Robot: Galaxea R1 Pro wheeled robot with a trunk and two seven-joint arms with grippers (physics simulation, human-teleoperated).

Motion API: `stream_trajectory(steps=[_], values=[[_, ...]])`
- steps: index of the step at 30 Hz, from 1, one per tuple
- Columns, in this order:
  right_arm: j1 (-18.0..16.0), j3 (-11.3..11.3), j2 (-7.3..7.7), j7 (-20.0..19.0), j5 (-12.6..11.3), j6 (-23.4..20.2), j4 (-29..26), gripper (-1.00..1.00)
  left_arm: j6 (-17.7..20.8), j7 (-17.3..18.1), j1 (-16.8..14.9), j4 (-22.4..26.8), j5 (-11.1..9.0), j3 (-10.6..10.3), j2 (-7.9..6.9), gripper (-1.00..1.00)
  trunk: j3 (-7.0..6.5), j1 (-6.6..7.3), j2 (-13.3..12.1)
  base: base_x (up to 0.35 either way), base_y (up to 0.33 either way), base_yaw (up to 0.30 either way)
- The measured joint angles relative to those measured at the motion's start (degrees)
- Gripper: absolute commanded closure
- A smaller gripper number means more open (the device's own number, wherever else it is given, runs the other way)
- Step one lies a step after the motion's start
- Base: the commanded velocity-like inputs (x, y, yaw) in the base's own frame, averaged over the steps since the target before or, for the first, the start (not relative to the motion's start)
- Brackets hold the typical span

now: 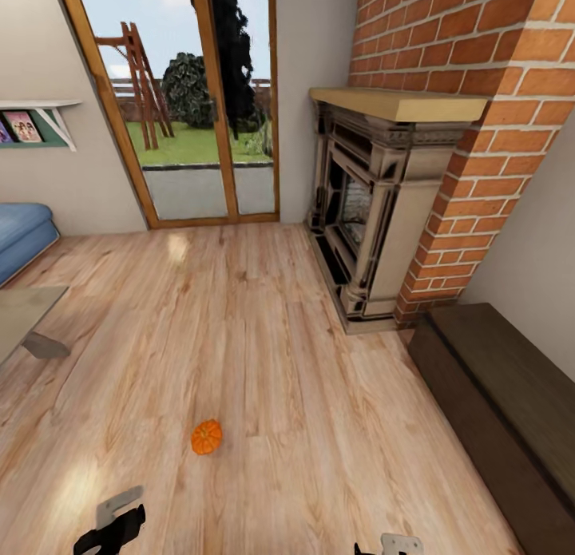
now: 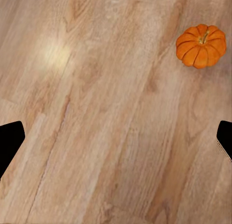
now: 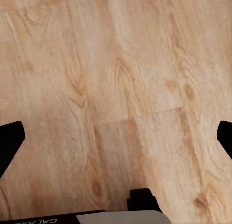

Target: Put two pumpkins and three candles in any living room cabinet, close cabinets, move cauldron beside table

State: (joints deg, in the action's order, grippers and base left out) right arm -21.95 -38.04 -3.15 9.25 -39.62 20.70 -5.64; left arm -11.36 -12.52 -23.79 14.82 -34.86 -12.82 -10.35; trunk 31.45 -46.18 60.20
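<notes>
One pumpkin (image 1: 207, 437) lies alone on the wooden floor (image 1: 263, 339), low and left of centre in the head view, stem tipped slightly to one side. The left gripper (image 1: 112, 531) hangs at the bottom left edge of that view, near the pumpkin but well clear of it. In the left wrist view its fingers (image 2: 10, 142) stand wide apart at the two side edges with bare floor between them, and the pumpkin (image 2: 201, 45) sits off at the upper right, outside the gap. The right gripper (image 3: 116, 147) is likewise spread wide over empty boards.

The main risk, as I judge it, is misalignment: a descent from here would close on floor, or one finger would clip the round, ribbed body and send it rolling.

The cabinet (image 1: 503, 411) runs along the right edge, fronts closed, so opening it one-handed while carrying could cost the grip. A corner of the coffee table (image 1: 24, 315) shows at the left edge.
</notes>
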Motion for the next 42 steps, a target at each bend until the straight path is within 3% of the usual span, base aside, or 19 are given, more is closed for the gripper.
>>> stream_trajectory(steps=[28,42], values=[[0.0,0.1,0.06,0.0,-0.1,0.1,0.0,-1.00,0.0,0.0,0.0,0.0,0.0,0.0,0.01,-1.00,0.00,-0.01,0.0,0.274,0.168,0.000],[0.0,0.1,0.07,0.0,-0.1,0.1,0.0,-1.00,0.0,0.2,0.0,0.0,0.1,0.0,0.02,-1.00,0.00,-0.03,0.0,0.034,0.013,-0.174]])
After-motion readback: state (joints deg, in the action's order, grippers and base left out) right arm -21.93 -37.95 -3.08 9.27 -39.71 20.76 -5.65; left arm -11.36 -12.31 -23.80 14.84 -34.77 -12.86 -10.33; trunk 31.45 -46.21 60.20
